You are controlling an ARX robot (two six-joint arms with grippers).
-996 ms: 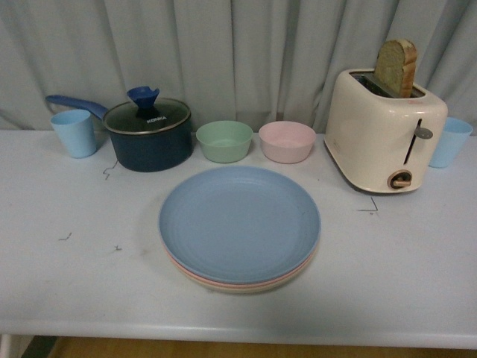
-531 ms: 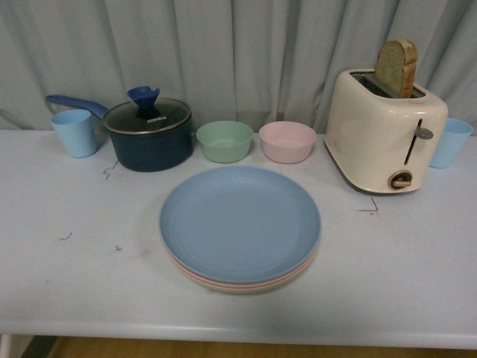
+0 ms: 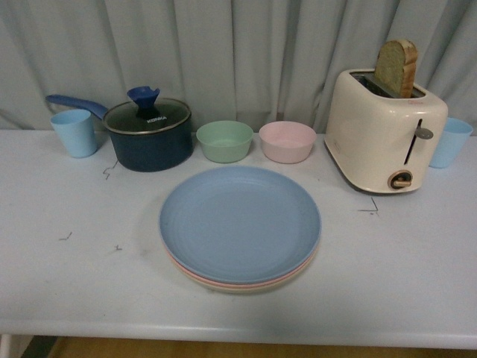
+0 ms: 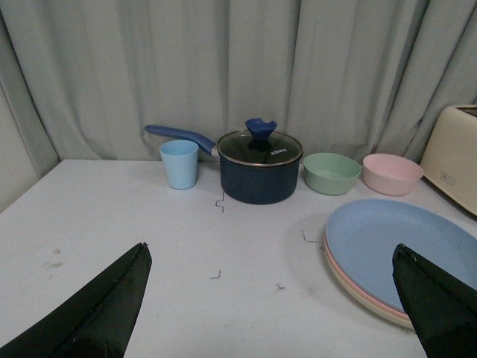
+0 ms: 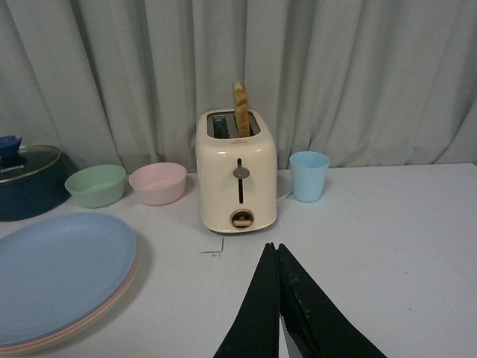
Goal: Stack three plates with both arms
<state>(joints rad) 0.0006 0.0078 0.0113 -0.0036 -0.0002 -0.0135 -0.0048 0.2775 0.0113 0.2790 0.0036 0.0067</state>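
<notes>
The three plates sit in one stack near the middle of the desk, toward its front edge. The light blue plate is on top, the pink plate shows as a thin rim under it, and the beige plate is at the bottom, touching the desk.

Neither arm appears in the front view. From the left wrist view, the left tool is spread wide, its two dark fingers far apart at the picture's edges with nothing between them, above bare desk beside the stack. In the right wrist view, the right tool has its fingers pressed together, holding nothing, over the desk in front of the toaster.

Behind the stack stand a green bowl and a pink bowl, side by side. Left of them is a dark blue pot with a glass lid, and a light blue cup just beside its handle. The cream toaster on the right has a slice of bread sticking up, with another blue cup behind it. A grey curtain hangs at the back.
</notes>
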